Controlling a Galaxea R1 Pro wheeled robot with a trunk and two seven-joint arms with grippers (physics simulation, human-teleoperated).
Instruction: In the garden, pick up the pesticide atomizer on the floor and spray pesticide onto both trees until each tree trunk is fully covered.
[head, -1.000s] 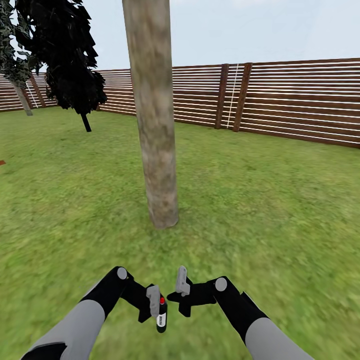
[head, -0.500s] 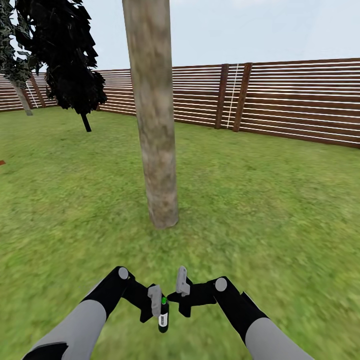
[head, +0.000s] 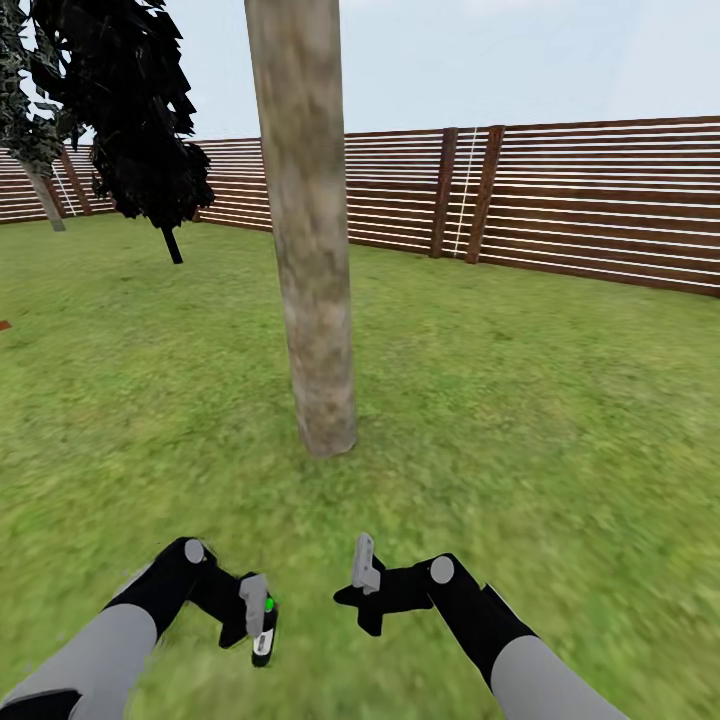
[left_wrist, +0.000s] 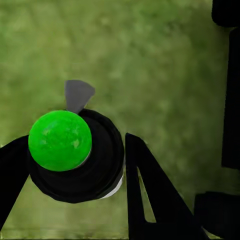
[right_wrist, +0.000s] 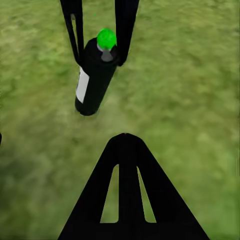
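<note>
The tree trunk (head: 312, 300), thick and mottled grey-brown, rises from the lawn straight ahead of me. My left gripper (head: 257, 617) is low at the left, shut on the pesticide atomizer (head: 264, 634), a small black bottle with a white label whose tip glows green (head: 268, 604). In the left wrist view the green tip (left_wrist: 60, 140) sits on the black bottle (left_wrist: 102, 172) between the black fingers (left_wrist: 150, 205). The right wrist view shows the atomizer (right_wrist: 95, 75) upright over the grass. My right gripper (head: 364, 575) hovers beside it, shut and holding nothing.
Green lawn (head: 540, 420) spreads all around. A reddish-brown slat fence (head: 600, 200) runs along the back. A near-black cypress-like tree (head: 140, 130) stands at the back left, with another pale trunk (head: 44, 200) beyond it by the fence.
My left arm has swung left and a little lower, carrying the atomizer away from the right gripper. The atomizer's tip turned from red to green. The right arm has not moved.
</note>
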